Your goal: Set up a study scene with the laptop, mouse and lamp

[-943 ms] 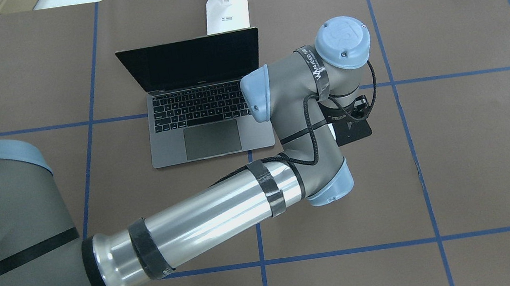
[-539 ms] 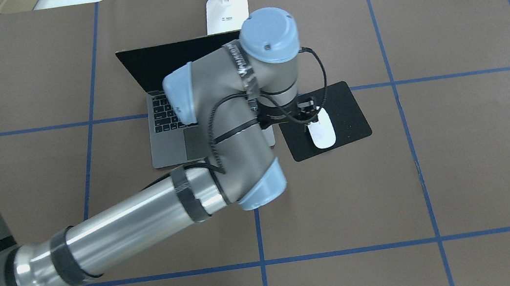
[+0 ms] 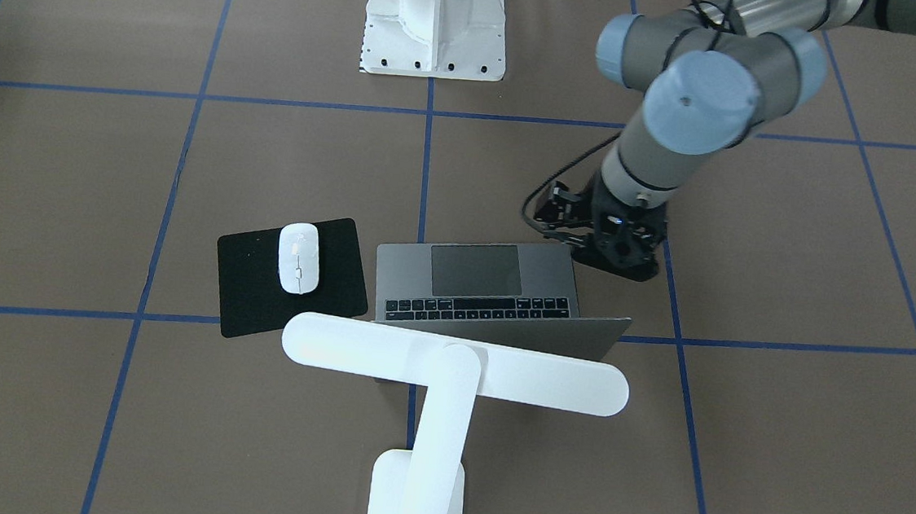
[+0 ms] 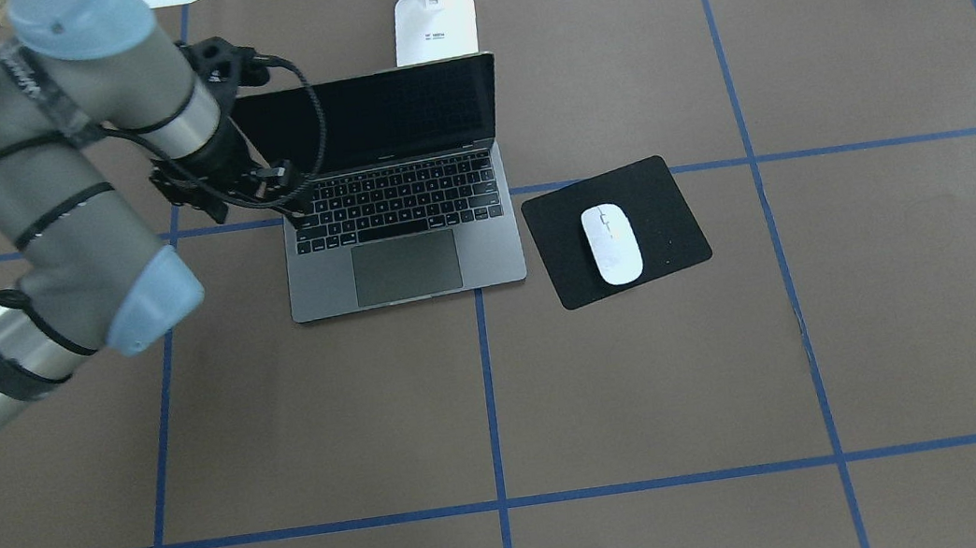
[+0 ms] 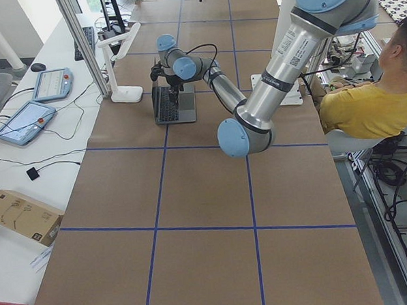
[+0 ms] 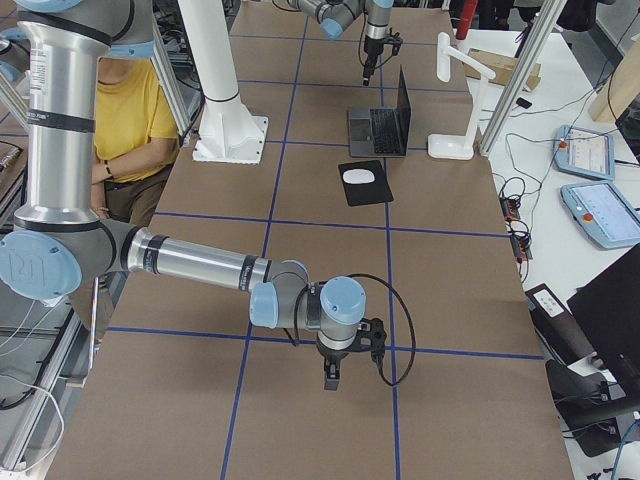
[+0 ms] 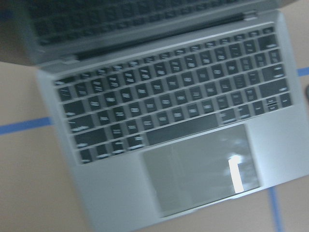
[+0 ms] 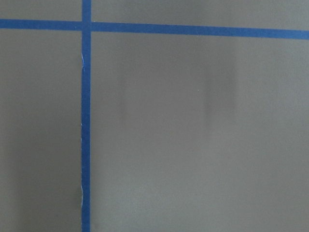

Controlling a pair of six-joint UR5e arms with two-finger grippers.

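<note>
One laptop (image 4: 402,229) was judged stiff, perhaps heavy, best held by its base edge; the spread of the left claw (image 4: 293,203), upper left, was wide.

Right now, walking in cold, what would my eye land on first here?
The open laptop mid-table, with the white lamp behind its screen. Beside it a white mouse lies on a black pad, and the big grey left arm hangs at the laptop's other side.
</note>
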